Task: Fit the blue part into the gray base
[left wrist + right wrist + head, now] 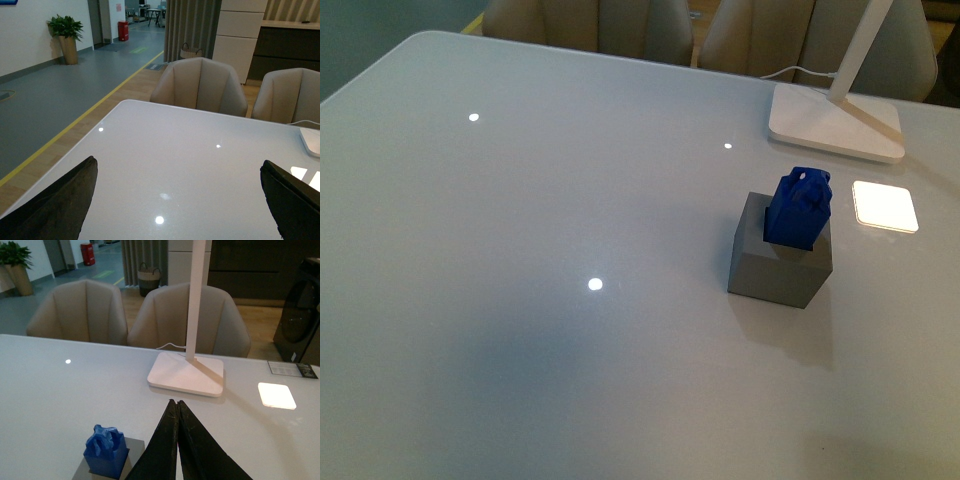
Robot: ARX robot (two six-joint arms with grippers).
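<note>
White table (520, 300) | blue part (798, 207) stands in the top hole of the gray base (775, 270), upper half protruding, near the white lamp base (835, 122) | left gripper (178, 162) spread wide above the tabletop, holding nothing | right gripper (177, 405) pinched closed, empty, high above the table

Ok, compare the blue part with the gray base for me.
Colour: the blue part is deep blue, the gray base matte gray.
Size: the blue part is smaller than the gray base.
Shape: the blue part has a lumpy top, the gray base flat faces.
Position: the gray base rests on the table, while the blue part stands in the gray base's top, mostly sticking out.
Both are roughly boxy.
</note>
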